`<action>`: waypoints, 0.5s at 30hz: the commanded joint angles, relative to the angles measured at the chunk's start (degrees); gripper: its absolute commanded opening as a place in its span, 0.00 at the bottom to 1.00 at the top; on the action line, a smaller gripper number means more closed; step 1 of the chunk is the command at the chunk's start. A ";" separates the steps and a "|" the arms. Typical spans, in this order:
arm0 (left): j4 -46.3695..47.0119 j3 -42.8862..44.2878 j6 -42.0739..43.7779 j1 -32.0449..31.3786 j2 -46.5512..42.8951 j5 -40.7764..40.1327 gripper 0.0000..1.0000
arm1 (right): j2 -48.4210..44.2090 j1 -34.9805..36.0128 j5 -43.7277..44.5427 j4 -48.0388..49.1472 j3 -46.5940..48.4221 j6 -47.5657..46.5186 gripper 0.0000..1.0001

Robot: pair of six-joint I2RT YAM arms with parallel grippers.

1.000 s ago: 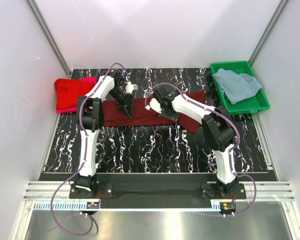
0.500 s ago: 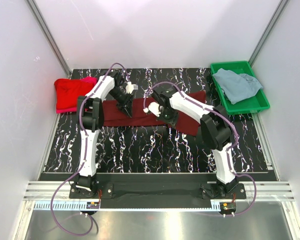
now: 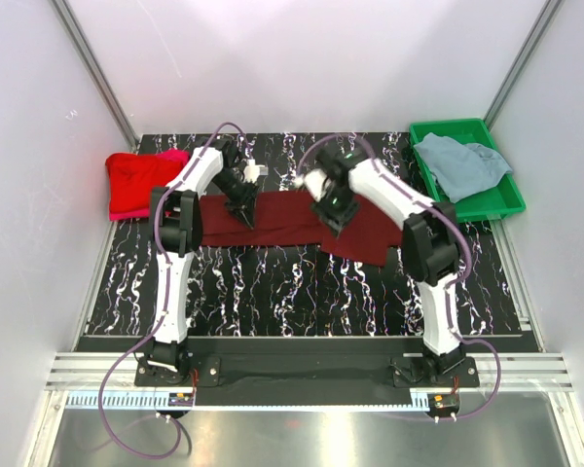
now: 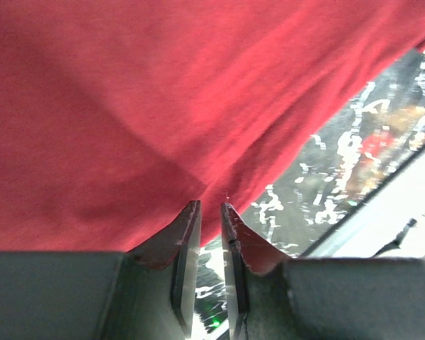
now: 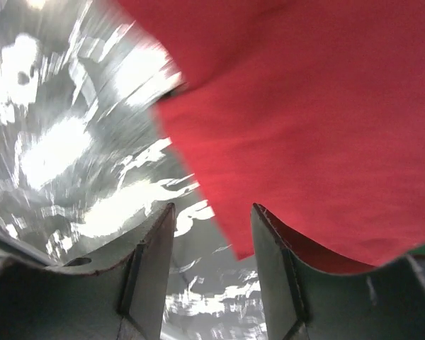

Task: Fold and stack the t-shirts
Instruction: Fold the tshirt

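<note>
**Four shirts, one spread out**

The maroon shirt (image 3: 282, 216) lies flat as a long band across mid-table, wider at its right end. The red shirt (image 3: 136, 180) sits folded at far left on the pink shirt (image 3: 127, 213). The grey-blue shirt (image 3: 459, 165) lies crumpled in the tray (image 3: 482, 210).

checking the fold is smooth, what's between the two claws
A flat stretch of the maroon t-shirt lies between the left claw and right claw, in the top view.
</note>
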 commanded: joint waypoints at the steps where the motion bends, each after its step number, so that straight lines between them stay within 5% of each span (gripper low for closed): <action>1: -4.12 3.65 1.79 0.04 -4.42 -5.54 0.23 | -2.28 -7.70 -5.62 3.83 8.09 7.96 0.54; 6: -3.94 7.08 2.50 1.71 -3.29 -7.21 0.28 | 0.63 -15.69 -11.85 7.26 8.38 18.25 0.52; 15: -3.06 4.01 1.71 2.24 -2.06 -9.40 0.31 | 9.24 -18.70 -14.85 5.42 9.95 22.83 0.56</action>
